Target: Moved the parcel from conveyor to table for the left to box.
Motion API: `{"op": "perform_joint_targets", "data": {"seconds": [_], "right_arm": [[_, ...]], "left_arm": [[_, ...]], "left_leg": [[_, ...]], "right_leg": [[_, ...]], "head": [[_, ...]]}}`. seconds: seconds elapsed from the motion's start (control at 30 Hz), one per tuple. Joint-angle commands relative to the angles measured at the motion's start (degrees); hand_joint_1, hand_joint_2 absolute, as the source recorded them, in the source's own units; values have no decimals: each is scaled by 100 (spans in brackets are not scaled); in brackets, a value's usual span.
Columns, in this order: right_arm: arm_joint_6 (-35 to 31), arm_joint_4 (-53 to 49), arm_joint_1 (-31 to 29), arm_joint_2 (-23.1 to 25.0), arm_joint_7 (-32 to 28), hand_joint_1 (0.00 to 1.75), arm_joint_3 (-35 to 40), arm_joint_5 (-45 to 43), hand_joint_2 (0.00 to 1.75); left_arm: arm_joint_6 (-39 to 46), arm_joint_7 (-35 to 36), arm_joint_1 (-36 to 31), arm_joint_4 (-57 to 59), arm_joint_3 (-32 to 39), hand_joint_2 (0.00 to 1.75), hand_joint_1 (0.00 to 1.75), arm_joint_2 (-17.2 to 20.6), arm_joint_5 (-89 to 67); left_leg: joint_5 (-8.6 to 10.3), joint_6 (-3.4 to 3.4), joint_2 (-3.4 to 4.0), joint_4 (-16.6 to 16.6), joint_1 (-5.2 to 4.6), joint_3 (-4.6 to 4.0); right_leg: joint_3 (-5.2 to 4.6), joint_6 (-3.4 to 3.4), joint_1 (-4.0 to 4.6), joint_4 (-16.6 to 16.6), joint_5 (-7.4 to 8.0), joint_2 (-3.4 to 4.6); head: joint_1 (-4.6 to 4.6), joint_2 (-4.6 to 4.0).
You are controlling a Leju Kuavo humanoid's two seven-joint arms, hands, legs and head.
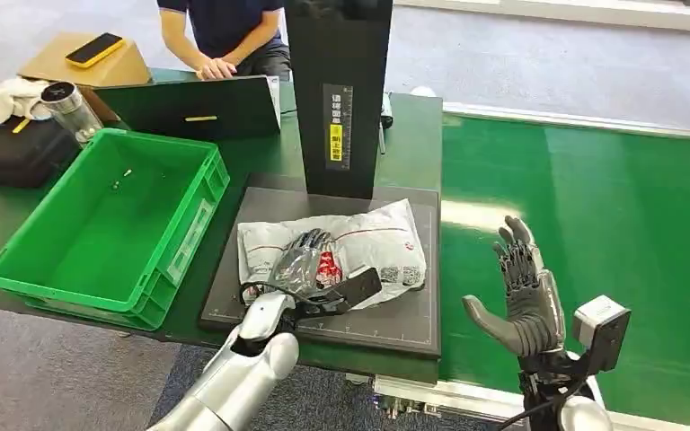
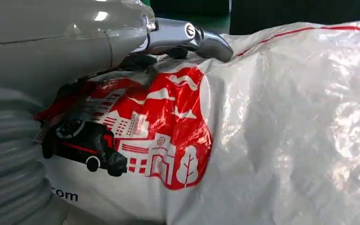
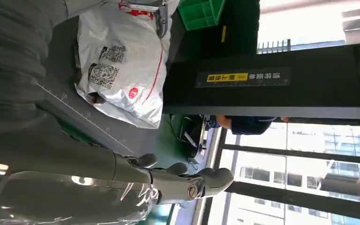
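Resting on the parcel [image 1: 337, 254], which lies crosswise on the dark pad [image 1: 413, 314] beside the green crate [image 1: 18, 269], the left hand [image 1: 310, 265] grips it; right hand [image 1: 526, 287] is raised open, farther off.

Left silver arm enters the head view at 6 o'clock and extends toward 12 o'clock. The left robot hand [image 1: 310, 269] lies palm-down on the white plastic parcel [image 1: 373, 242], dark fingers [image 1: 310, 241] spread over it, thick grey thumb [image 2: 201, 40] pressed against the film. The right robot hand [image 1: 523, 292], at 4 o'clock, is raised upright, fingers apart and holding nothing.
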Motion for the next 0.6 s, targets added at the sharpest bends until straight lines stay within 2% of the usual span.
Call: {"op": "perform_joint_targets", "data": {"seconds": [0.03,0.47,0.6], "right_arm": [[37,57,-15,231,9,0,-168,16,175],[41,49,-36,229,26,0,-120,-7,175],[35,-1,-37,280,47,0,-145,-22,175]], "left_arm": [[82,17,37,335,169,175,175,96,-60],[67,-23,85,298,317,175,175,160,-67],[193,-274,92,239,443,175,175,147,52]], "left_leg": [[1,-17,15,-17,1,23],[-4,-15,17,-19,1,42],[-3,-21,24,-25,1,45]], "right_leg": [[16,-4,0,-12,4,13],[35,-4,0,-14,0,16],[34,-6,0,-17,3,22]], "head": [[-2,2],[0,0],[0,0]]}}
